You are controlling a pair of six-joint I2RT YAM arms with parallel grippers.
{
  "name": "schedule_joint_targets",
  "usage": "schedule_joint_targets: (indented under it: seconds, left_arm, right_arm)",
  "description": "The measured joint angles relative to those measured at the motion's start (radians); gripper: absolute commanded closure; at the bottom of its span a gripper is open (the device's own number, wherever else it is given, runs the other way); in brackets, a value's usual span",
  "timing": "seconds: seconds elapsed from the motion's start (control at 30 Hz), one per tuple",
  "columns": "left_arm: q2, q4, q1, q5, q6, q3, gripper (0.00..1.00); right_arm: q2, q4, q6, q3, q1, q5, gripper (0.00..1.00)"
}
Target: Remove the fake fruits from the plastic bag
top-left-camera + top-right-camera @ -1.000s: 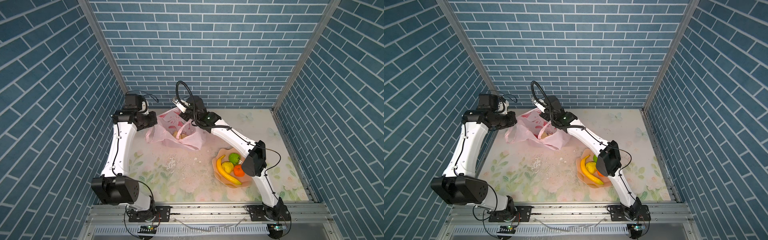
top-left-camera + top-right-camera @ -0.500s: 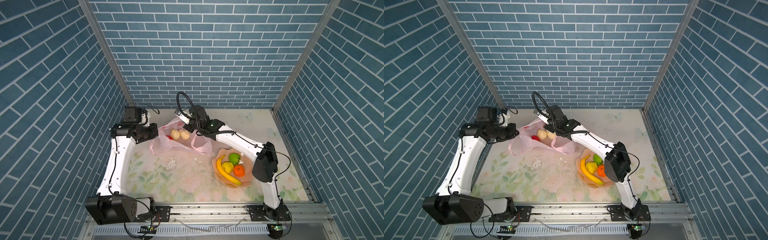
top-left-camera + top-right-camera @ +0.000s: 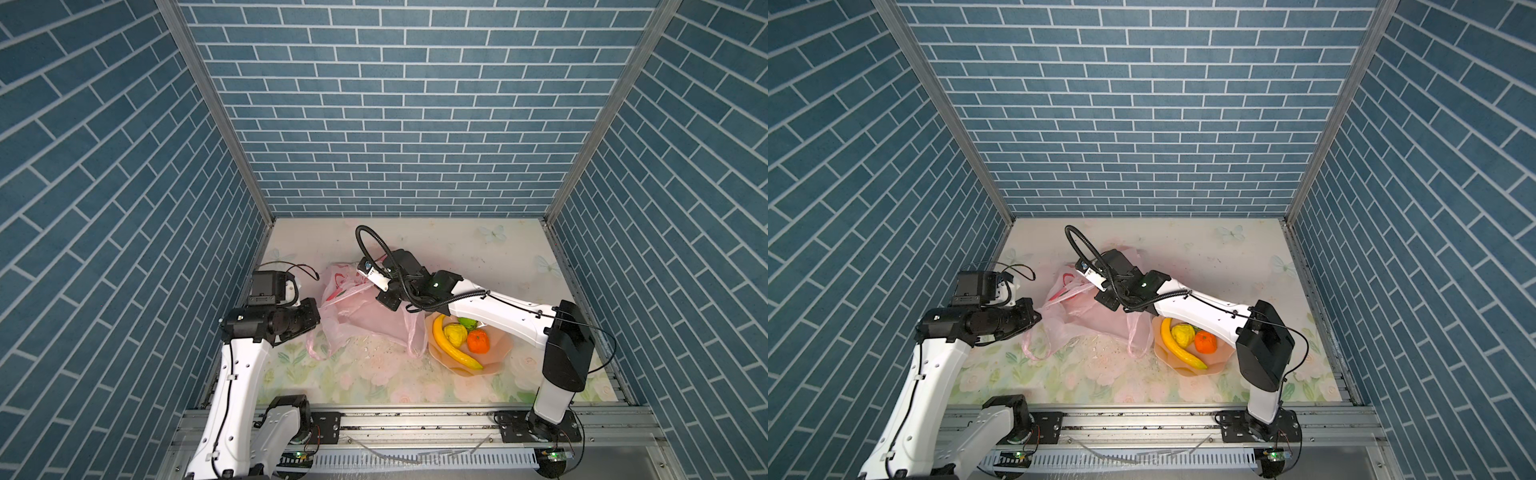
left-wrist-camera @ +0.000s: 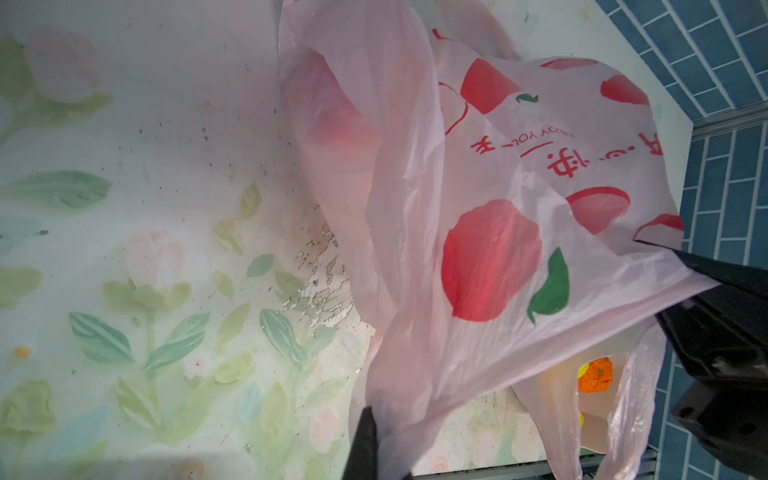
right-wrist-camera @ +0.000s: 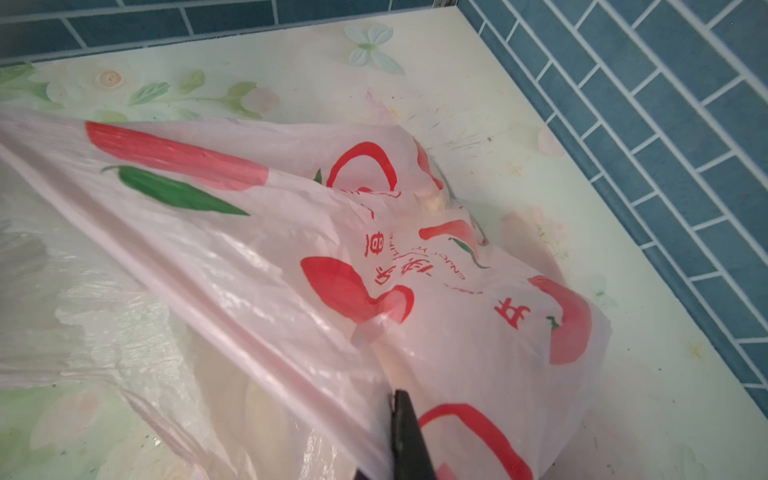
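The pink plastic bag (image 3: 357,316) (image 3: 1084,316) lies slumped on the floral table, handles trailing toward the front. My left gripper (image 3: 319,309) (image 4: 386,449) is shut on the bag's left edge. My right gripper (image 3: 388,305) (image 5: 399,436) is shut on its film at the right. A red blur (image 4: 332,124) and a cream lump (image 5: 436,201) show through the plastic bag (image 4: 478,208) (image 5: 374,270). The banana (image 3: 451,349), wrinkly yellow fruit (image 3: 455,332), tangerine (image 3: 478,340) (image 4: 596,374) and green fruit (image 3: 467,321) lie in the peach bowl (image 3: 498,357).
The peach bowl (image 3: 1221,361) stands right of the bag, under my right forearm. Blue brick walls close in the table on three sides. A worn, flaky patch (image 4: 320,282) marks the table in front of the bag.
Both grippers have come toward the front with the edges of the bag, which stood open a second ago and now lies slack on the table. The cream lumps and red fruit seen in its mouth are now covered by film.
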Motion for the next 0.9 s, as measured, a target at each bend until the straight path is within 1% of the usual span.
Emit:
schedule_joint_targets:
  seconds: [0.1, 0.17, 0.27, 0.4, 0.47, 0.57, 0.63, 0.73, 0.8, 0.83, 0.9]
  left_arm:
    - [-0.027, -0.009, 0.003, -0.042, -0.027, -0.041, 1.00]
    - [-0.042, -0.018, 0.004, -0.057, -0.040, -0.047, 1.00]
    - [-0.057, -0.017, 0.004, -0.072, -0.051, -0.047, 1.00]
    - [-0.041, -0.017, 0.004, -0.075, -0.055, -0.029, 1.00]
    - [-0.024, -0.017, 0.004, -0.074, -0.053, -0.015, 1.00]
    - [0.001, -0.018, 0.004, -0.074, -0.042, 0.010, 1.00]
    - [0.017, -0.021, 0.004, -0.075, -0.034, 0.030, 1.00]
    - [0.040, -0.024, 0.004, -0.074, -0.020, 0.060, 1.00]
    - [0.053, -0.027, 0.004, -0.074, -0.013, 0.080, 1.00]
    - [0.059, -0.030, 0.004, -0.074, -0.010, 0.089, 1.00]
    - [0.074, -0.040, 0.004, -0.073, -0.001, 0.113, 1.00]
  right_arm:
    - [-0.014, -0.044, 0.035, 0.000, -0.010, 0.002, 0.68]
    - [-0.034, -0.074, 0.058, 0.000, -0.019, -0.002, 0.60]
    - [-0.091, -0.111, 0.087, -0.006, -0.024, -0.013, 0.54]
    - [-0.214, -0.158, 0.115, -0.016, -0.021, -0.038, 0.54]
    - [-0.275, -0.174, 0.126, -0.016, -0.015, -0.057, 0.58]
    - [-0.336, -0.188, 0.140, -0.016, 0.004, -0.090, 0.69]
    - [-0.352, -0.193, 0.149, -0.015, 0.019, -0.129, 0.77]
    - [-0.342, -0.195, 0.162, -0.013, 0.039, -0.203, 0.90]
    - [-0.310, -0.199, 0.159, -0.001, 0.051, -0.245, 0.98]
    - [-0.290, -0.201, 0.157, 0.007, 0.057, -0.257, 1.00]
    - [-0.236, -0.201, 0.150, 0.020, 0.069, -0.280, 1.00]
